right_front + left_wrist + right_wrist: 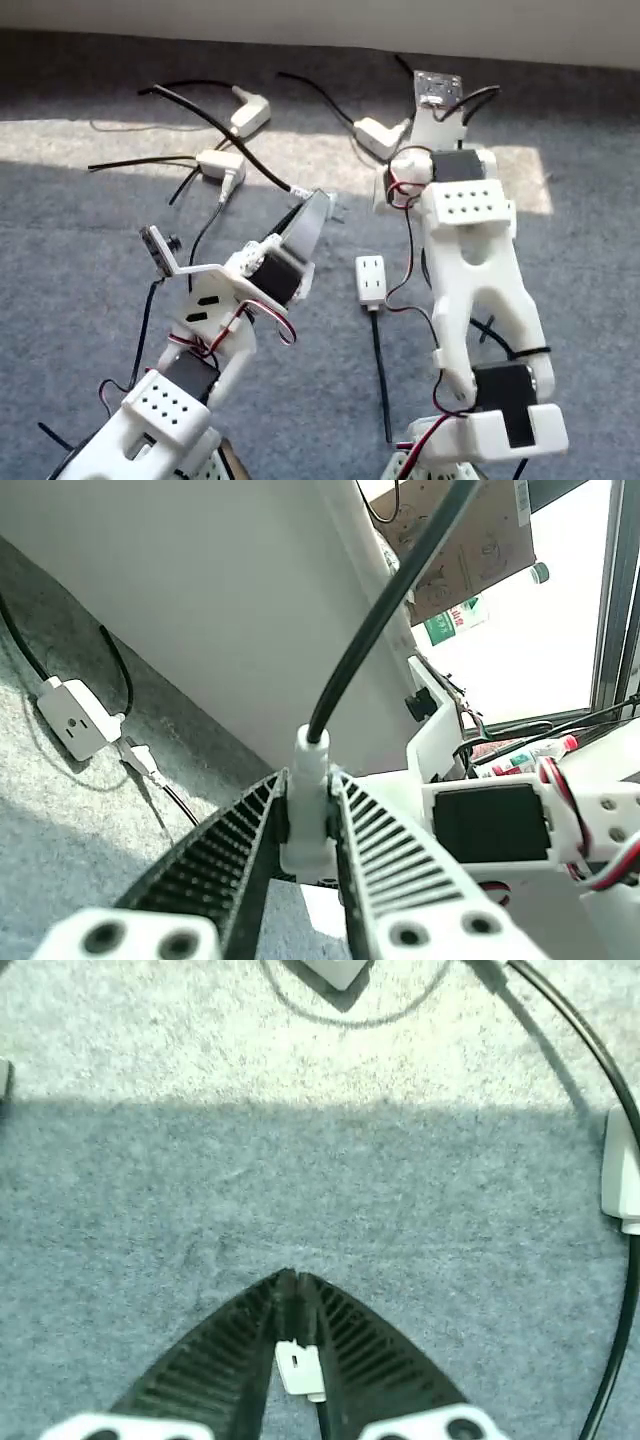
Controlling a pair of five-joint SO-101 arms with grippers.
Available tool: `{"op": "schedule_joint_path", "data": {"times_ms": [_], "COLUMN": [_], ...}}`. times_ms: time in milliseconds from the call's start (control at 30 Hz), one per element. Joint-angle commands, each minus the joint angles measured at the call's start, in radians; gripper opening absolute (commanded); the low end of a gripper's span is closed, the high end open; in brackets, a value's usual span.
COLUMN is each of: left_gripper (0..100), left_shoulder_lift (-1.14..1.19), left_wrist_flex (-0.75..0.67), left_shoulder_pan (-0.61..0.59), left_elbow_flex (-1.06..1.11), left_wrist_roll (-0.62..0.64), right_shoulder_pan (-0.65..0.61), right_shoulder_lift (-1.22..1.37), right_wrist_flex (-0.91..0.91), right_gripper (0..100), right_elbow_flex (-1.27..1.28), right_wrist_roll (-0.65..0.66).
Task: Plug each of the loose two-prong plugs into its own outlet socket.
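My left gripper [310, 778] is shut on a white plug [308, 815] whose black cable [380, 610] rises away from it. In the high view this left gripper [312, 215] is raised over the middle of the carpet, with the plug [298, 191] at its tip. The right gripper [290, 1278] is shut on nothing, above the grey carpet. A white outlet block [370, 278] lies between the two arms. More white outlet blocks lie farther back [220, 163], [250, 112], [375, 135]. One socket [70, 715] has a loose plug [140, 758] beside it.
Black cables [200, 115] cross the sunlit strip of carpet at the back. The middle outlet block's cable [380, 370] runs toward the front edge. A white wall [230, 610] borders the carpet at the far side. Another white block [622, 1170] and its cable lie beside the right gripper.
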Motion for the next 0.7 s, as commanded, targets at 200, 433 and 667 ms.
{"op": "schedule_joint_path", "data": {"times_ms": [200, 433, 667], "left_gripper": [1, 1, 1], "left_shoulder_lift": [-0.024, -0.024, -0.03], "left_wrist_flex": [-0.026, -0.025, -0.025], "left_shoulder_pan": [-0.088, -0.051, 0.022], "left_elbow_flex": [-0.039, -0.033, 0.007], "left_wrist_roll": [0.201, 0.226, 0.219], "right_shoulder_pan": [-0.065, -0.203, -0.229], "right_shoulder_lift": [-0.213, -0.222, -0.223], "right_wrist_flex": [0.087, 0.091, 0.093], "right_gripper": [0.6, 0.6, 0.6], "right_elbow_flex": [0.09, 0.094, 0.093], "right_wrist_roll": [-0.029, -0.021, 0.018]}}
